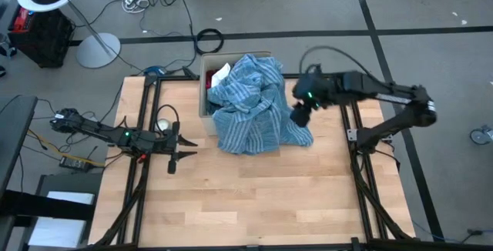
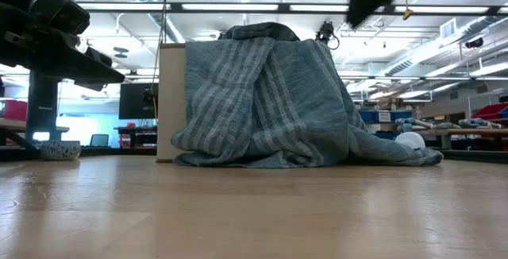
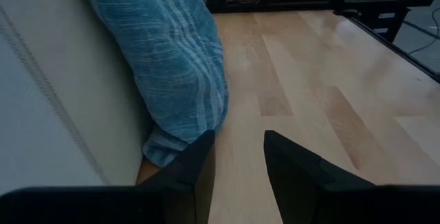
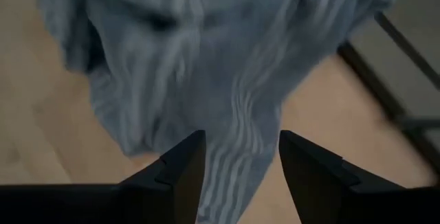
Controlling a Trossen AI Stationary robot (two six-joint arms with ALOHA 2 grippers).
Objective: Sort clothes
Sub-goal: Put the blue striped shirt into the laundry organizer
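A blue-white striped shirt (image 1: 254,108) is draped over the tan cardboard box (image 1: 206,97) at the table's far middle. It spills out onto the wood in a heap (image 2: 278,100). A white piece (image 1: 222,71) and something red (image 1: 216,89) show inside the box. My right gripper (image 1: 298,118) is open above the heap's right side, clear of it (image 2: 369,1); the shirt (image 4: 206,66) lies under its fingers. My left gripper (image 1: 172,162) is open and well above the table, left of the heap, facing the box wall (image 3: 55,100) and the shirt's lower edge (image 3: 172,141).
A small white round thing (image 1: 163,125) sits on the table's left part, behind my left gripper. Bare wood (image 1: 254,197) stretches over the table's near half. Black frame rails (image 1: 142,128) run along both sides of the table.
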